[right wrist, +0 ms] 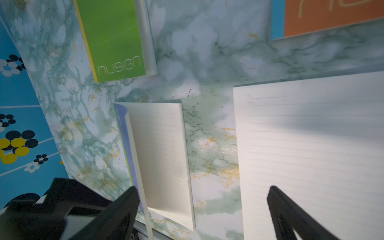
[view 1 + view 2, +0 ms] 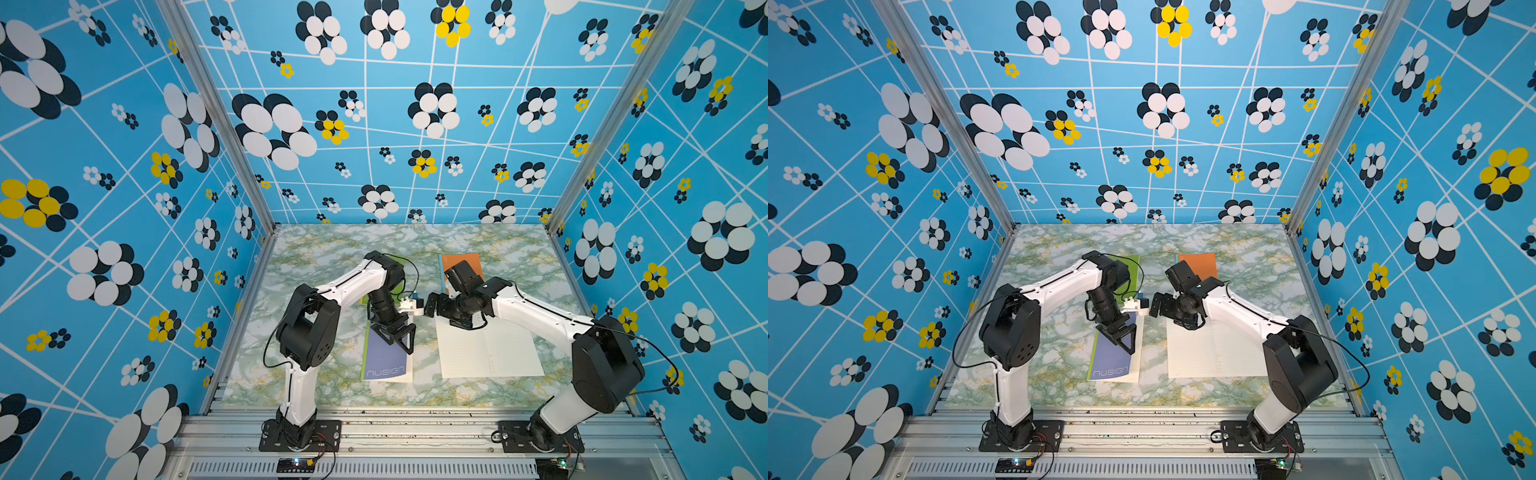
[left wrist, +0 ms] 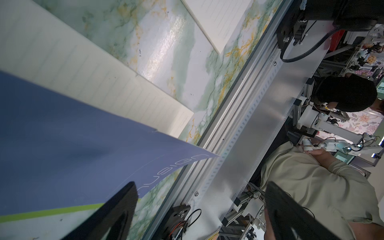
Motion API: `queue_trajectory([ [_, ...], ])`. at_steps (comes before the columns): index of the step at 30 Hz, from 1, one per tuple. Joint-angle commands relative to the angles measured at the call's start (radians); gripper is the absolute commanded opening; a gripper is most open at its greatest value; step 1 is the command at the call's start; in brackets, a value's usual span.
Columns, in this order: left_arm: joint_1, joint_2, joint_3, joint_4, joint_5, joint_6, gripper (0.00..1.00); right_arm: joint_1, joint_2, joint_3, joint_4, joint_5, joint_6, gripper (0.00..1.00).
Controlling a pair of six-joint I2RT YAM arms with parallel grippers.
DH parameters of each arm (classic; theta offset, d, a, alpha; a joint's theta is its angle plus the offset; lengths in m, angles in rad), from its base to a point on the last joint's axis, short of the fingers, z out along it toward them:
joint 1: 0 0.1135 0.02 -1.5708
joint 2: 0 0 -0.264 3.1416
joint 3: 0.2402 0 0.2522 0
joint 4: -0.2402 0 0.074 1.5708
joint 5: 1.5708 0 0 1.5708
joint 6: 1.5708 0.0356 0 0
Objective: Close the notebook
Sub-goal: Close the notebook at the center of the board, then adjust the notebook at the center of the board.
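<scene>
At the front of the marble table [image 2: 316, 249], the blue-covered notebook [image 2: 384, 361] is lying half open, its cover standing tilted above the lined page. The left gripper [image 2: 395, 338] is hovering over that cover with fingers spread wide, gripping nothing, and the right gripper [image 1: 202, 188] is hanging near it, likewise spread and empty, by the far edge of a fully open lined notebook [image 2: 486, 353]. Behind, the green notebook [image 1: 114, 37] and the orange notebook [image 1: 332, 16] are lying closed.

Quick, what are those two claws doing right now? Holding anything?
Left claw: open, gripping nothing; the raised blue notebook cover is just beside one finger.
Right claw: open, empty.
</scene>
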Motion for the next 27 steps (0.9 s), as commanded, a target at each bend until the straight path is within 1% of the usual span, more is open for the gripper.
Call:
queue_trajectory([
  [1, -0.017, 0.067, 0.048, 0.031, 0.022, -0.029, 0.98, -0.045, -0.049, -0.042, -0.061, 0.031, -0.033, 0.99],
  [6, -0.033, 0.151, 0.116, 0.046, 0.030, -0.050, 0.98, -0.124, -0.106, -0.085, -0.090, 0.037, -0.057, 0.99],
  [11, -0.033, 0.230, 0.154, 0.059, -0.011, -0.086, 0.97, -0.190, -0.154, -0.102, -0.121, 0.042, -0.078, 0.99],
  [14, -0.036, 0.246, 0.162, 0.071, -0.013, -0.100, 0.97, -0.219, -0.176, -0.113, -0.133, 0.044, -0.089, 0.99],
  [19, -0.047, 0.265, 0.195, 0.068, 0.004, -0.110, 0.97, -0.251, -0.196, -0.128, -0.138, 0.039, -0.096, 0.99],
  [27, -0.087, 0.281, 0.265, 0.038, 0.050, -0.120, 0.97, -0.260, -0.192, -0.125, -0.141, 0.039, -0.100, 0.99],
])
